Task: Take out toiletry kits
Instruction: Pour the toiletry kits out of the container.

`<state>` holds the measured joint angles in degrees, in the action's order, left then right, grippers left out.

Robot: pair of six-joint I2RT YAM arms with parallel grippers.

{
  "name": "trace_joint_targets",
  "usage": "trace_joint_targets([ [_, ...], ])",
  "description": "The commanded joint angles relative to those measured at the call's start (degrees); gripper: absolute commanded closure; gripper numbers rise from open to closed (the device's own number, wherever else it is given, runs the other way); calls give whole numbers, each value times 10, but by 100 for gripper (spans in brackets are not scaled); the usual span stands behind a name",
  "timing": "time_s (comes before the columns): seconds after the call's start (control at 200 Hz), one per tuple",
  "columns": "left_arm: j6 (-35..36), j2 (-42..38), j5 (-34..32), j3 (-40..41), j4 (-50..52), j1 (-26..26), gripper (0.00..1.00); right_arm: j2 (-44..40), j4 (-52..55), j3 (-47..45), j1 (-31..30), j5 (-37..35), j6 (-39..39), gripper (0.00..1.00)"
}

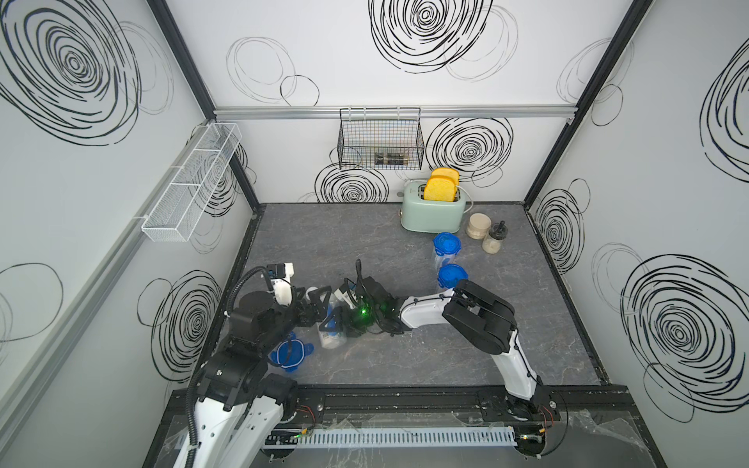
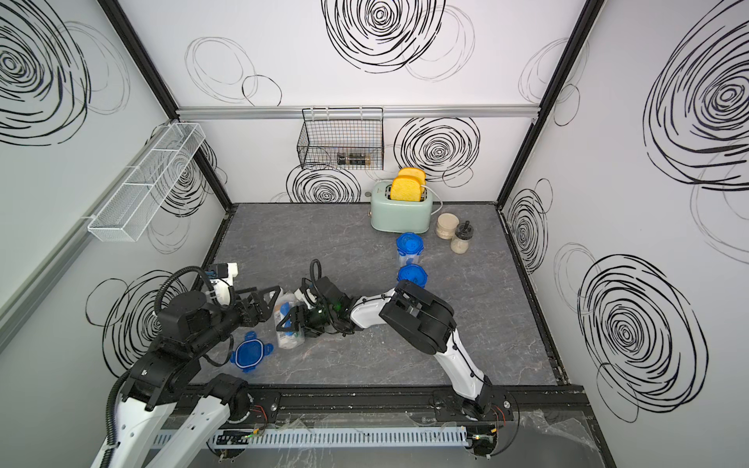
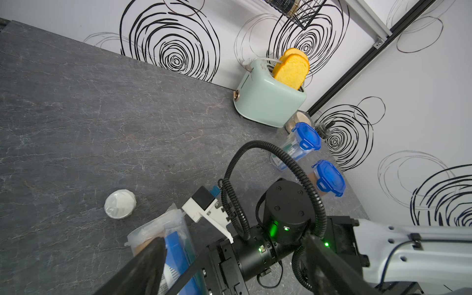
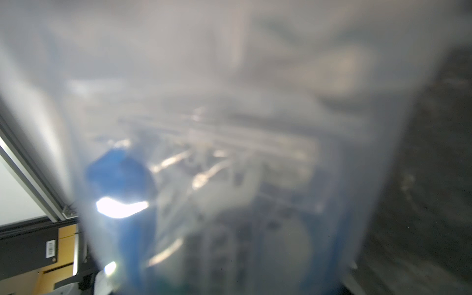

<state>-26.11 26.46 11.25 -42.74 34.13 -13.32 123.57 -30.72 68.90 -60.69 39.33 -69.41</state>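
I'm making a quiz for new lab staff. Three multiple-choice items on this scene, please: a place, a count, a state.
1. Where is the loose blue lid? A in the wire basket; B inside a jar; C on the table.
2. How many containers still have lids on? A two; B three; C none.
3. The container between the arms is: A sealed; B lidless; C crushed flat.
Answers: C, it lies flat there; A, two lidded containers stand by the toaster; B, its mouth is uncovered.
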Motion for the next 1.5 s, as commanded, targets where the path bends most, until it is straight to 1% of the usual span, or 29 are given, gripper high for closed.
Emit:
trace_joint_targets([
  [0.0, 5, -1, -7, 4, -30, 5, 11, -3, -63, 22, -1, 33, -71, 51],
  [0.16, 5, 0, -8, 4, -30, 5, 11, 6, -85, 27, -6, 47, -122, 51],
  [0.275, 5, 1, -8, 4, -29, 5, 11, 14, -106, 35, -7, 58, -163, 48],
  [0.455, 5, 2, -8, 3, -29, 5, 11, 26, -116, 42, -7, 60, -205, 47],
  [0.62, 4, 2, -9, 4, -29, 5, 11, 39, -156, 39, -8, 64, -258, 47],
  [0.981, 4, 5, -10, 4, -29, 4, 11, 50, -211, 31, -14, 63, -339, 44],
  [1.286, 4, 3, -11, 3, -28, 2, 11, 63, -210, 36, -17, 70, -358, 43],
  [1.496, 4, 4, -12, 4, -28, 1, 11, 51, -202, 28, -21, 71, -370, 42],
])
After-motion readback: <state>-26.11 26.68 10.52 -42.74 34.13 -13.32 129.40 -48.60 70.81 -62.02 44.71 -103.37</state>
